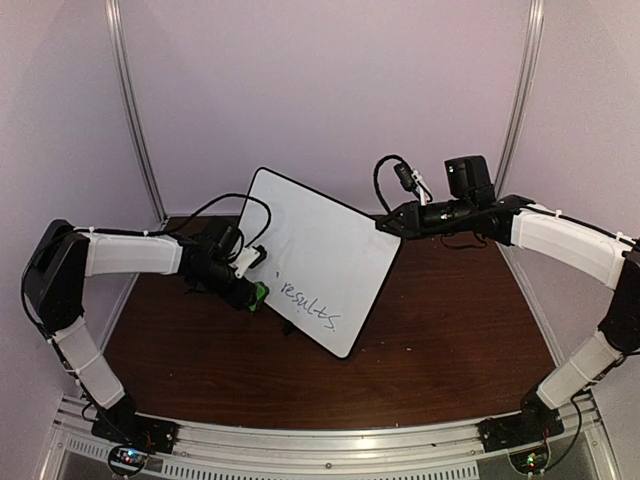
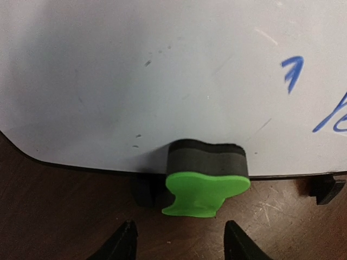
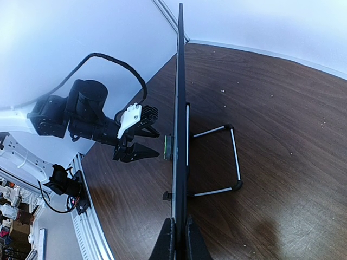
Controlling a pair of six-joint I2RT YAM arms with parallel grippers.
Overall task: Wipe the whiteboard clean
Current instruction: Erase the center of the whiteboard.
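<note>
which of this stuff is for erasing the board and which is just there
For the job: whiteboard, blue writing on it, green eraser on its face near the bottom edge.
Just there: table, wire stand behind the board.

Handwritten "results" in blue ink, lower part of the whiteboard (image 1: 315,235), small stroke just before it

Top camera looks down from high behind. Both wrist cameras share the whiteboard (image 2: 162,81): left faces it closely, right sights along its edge
</note>
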